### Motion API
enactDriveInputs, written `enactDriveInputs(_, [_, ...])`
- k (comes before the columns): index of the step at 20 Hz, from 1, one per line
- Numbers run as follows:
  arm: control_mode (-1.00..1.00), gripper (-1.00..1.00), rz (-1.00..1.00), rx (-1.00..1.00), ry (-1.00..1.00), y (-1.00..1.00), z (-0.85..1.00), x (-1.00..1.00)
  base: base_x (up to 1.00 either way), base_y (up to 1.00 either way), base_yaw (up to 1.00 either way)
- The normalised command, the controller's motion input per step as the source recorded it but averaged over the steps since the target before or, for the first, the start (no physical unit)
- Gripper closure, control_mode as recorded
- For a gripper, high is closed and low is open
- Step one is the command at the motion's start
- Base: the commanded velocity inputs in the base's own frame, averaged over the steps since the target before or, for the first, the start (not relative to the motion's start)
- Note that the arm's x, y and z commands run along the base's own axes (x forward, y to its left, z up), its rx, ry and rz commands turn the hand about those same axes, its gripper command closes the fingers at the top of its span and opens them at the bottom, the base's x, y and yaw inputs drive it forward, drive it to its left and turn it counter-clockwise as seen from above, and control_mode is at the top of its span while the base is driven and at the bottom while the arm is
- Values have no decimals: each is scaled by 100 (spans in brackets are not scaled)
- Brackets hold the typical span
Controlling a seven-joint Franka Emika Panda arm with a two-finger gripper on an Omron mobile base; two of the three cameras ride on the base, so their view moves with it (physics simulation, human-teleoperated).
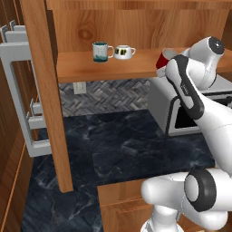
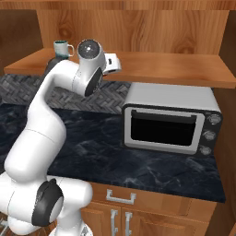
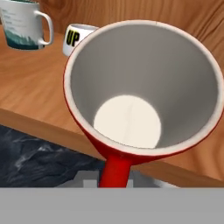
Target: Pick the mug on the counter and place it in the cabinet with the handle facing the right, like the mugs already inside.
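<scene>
The red mug [image 3: 144,83], pale inside, has its open mouth toward the hand camera. Its red handle [image 3: 116,170] runs down between the fingers of my gripper [image 3: 114,180], which is shut on it. The mug [image 1: 163,58] hangs at the front edge of the cabinet's plank shelf [image 1: 86,68], right of the two mugs. The taller teal-and-white mug [image 1: 102,51] and the squat white mug [image 1: 123,52] stand on the shelf with handles to the right. Below lies the dark marbled counter [image 1: 127,145]. My forearm hides most of the hand in the left base view.
A silver toaster oven [image 2: 168,122] stands on the counter under the shelf's right part. The thick upright edge of the cabinet's open, grey-handled door [image 1: 47,90] rises at the left. Herringbone tiles [image 1: 104,97] back the counter.
</scene>
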Motion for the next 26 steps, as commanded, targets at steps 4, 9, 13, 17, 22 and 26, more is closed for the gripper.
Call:
enactDriveInputs(4, [-100,100,1,-3,0,-5,0,19,0,0,0])
enactDriveInputs(9, [-100,100,2,-1,0,-4,-8,22,0,0,0])
enactDriveInputs(13, [-100,100,4,0,1,-5,-17,26,0,0,0])
enactDriveInputs(17, [-100,100,8,0,0,-3,-12,20,0,0,0])
enactDriveInputs(22, [-100,100,10,-1,1,-1,-10,18,0,0,0])
enactDriveInputs(26, [-100,100,10,-3,3,0,-12,14,0,0,0])
